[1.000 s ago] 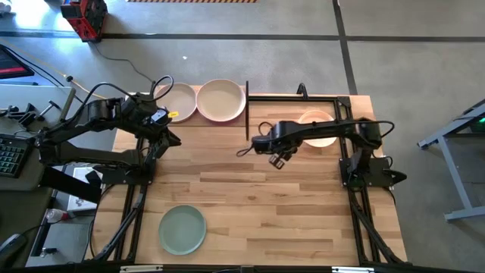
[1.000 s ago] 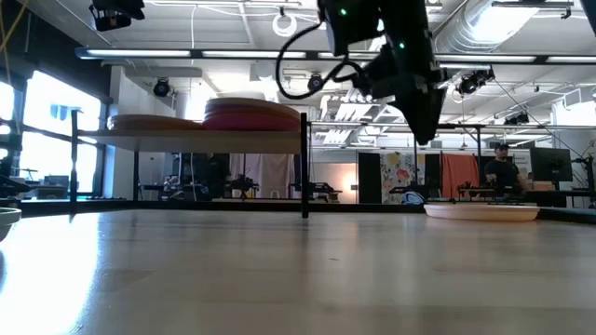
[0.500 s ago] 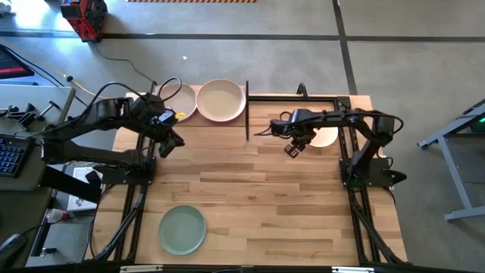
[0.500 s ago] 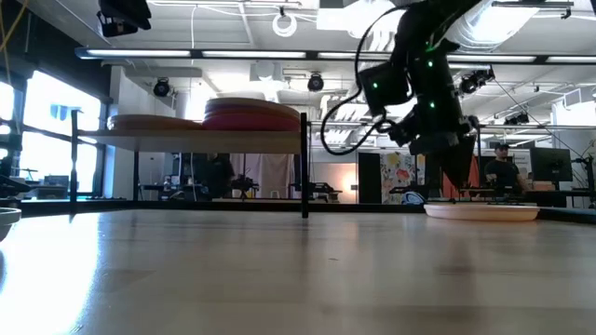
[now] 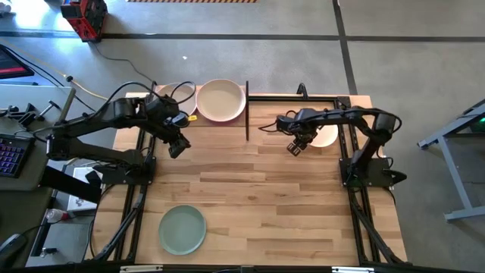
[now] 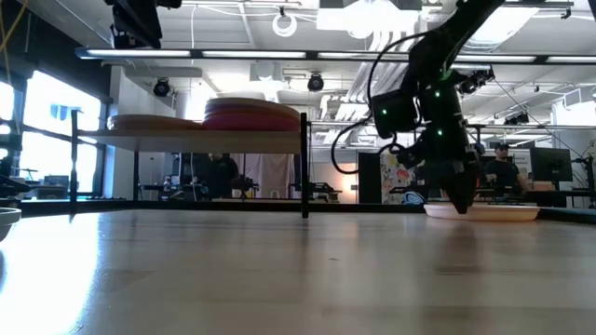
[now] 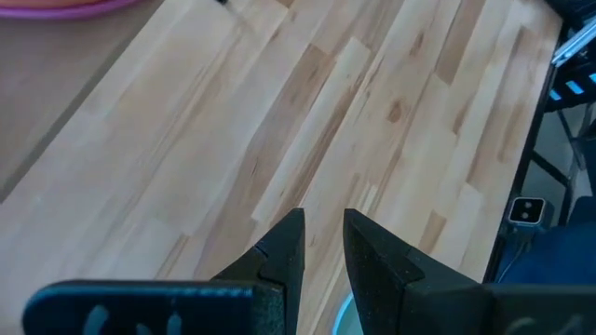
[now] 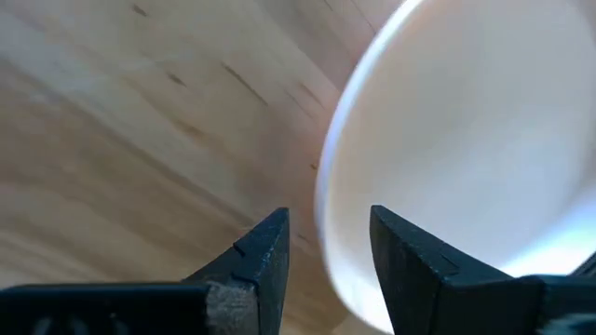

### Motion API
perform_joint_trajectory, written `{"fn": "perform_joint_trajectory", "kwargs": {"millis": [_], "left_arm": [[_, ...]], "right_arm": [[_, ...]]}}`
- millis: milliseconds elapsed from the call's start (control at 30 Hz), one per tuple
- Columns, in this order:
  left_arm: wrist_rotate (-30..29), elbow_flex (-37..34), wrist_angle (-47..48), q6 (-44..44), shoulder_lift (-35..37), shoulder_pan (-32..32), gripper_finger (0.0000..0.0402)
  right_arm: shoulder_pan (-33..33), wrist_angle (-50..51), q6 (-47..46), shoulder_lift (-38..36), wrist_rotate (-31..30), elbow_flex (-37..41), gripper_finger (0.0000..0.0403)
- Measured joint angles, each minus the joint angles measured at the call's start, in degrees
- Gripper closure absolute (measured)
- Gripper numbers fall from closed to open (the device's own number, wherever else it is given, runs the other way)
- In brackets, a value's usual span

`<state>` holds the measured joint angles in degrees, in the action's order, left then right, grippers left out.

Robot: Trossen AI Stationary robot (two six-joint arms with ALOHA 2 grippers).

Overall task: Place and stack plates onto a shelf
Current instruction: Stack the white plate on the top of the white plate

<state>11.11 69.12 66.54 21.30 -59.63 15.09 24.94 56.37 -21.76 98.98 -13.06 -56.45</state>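
Right wrist: hand (image 8: 328, 244) seemingly straddling plate (image 8: 466, 140) rim

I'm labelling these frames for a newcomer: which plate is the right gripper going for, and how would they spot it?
Start at the wooden table and go to its far right corner. There a pale plate lies flat on the tabletop with the open right gripper at its rim; unlike the others, it is neither on the shelf nor green.

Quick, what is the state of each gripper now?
Left gripper: jaws slightly apart, holding nothing.
Right gripper: jaws open around the rim of the cream plate, not yet closed.
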Motion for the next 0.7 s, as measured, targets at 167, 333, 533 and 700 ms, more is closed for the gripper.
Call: {"fn": "perform_joint_trajectory", "kwargs": {"millis": [167,333,533,700], "left_arm": [[0.0,0.0,0.0,-0.03,-1.08,0.01,0.0337],[-0.15,0.0,-0.02,-1.04,-1.4,0.02,0.0337],[-4.04,0.0,0.0,-0.44,-1.36,0.02,0.0337],[-4.47,0.0,0.0,-0.48,-1.36,0.04,0.0337]], "right_arm": [[1.71,-3.2,0.8,0.02,1.87,2.86,0.0275],[2.47,-4.36,0.9,-0.15,3.21,3.7,0.0293],[2.45,-3.79,0.4,0.06,4.74,2.47,0.0387],[2.27,-1.21,-2.26,0.11,4.98,0.29,0.0389]]}}
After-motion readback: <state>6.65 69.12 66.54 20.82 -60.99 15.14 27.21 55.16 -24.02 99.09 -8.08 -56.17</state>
